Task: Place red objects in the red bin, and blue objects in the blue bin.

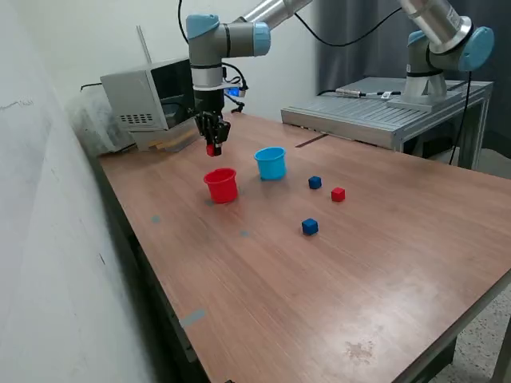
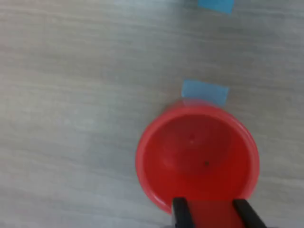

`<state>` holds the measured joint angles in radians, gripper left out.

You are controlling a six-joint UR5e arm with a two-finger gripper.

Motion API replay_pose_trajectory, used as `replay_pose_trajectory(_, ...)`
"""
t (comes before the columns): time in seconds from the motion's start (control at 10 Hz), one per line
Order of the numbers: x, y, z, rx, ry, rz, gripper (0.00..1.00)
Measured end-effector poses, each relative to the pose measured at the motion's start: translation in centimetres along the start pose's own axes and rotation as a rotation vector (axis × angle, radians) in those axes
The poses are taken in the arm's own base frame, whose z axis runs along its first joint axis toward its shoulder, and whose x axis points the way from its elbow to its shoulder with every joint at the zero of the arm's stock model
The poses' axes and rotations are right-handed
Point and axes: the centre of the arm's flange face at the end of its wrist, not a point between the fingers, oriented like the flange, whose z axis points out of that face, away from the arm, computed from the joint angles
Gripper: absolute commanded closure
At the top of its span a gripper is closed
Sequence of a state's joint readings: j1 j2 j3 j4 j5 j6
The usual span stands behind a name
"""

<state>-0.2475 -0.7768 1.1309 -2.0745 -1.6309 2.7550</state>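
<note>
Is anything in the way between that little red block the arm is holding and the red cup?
Nothing visible. The tool holds a red cube above the red cup, and the wrist view shows the cup's inside open and empty beneath it.

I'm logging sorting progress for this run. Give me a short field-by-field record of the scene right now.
gripper: shut on a red cube, held above the table
red cup: upright, interior looks empty in the wrist view
gripper vs red cup: above the cup, near its rim in the wrist view
light blue cup: upright, on the exterior view's right of the red cup; contents not visible
loose cubes on table: second red cube, two dark blue cubes
cubes seen sorted: none
</note>
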Motion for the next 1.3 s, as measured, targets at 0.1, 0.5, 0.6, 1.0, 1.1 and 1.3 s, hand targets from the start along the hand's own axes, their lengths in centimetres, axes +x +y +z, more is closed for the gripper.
replay_pose_trajectory(0.1,-0.2,-0.4,0.3,0.011,0.003,0.004,1.00)
replay_pose_trajectory(0.5,-0.2,-1.3,1.3,0.038,0.014,0.007,1.00)
replay_pose_trajectory(0.6,-0.1,-1.4,1.5,0.042,0.017,0.007,1.00)
replay_pose_trajectory(1.0,0.9,-2.0,2.3,0.053,0.030,0.000,1.00)
replay_pose_trajectory(1.1,1.2,-2.0,2.3,0.051,0.033,-0.003,1.00)
replay_pose_trajectory(1.3,1.6,-1.9,2.2,0.048,0.036,-0.008,1.00)
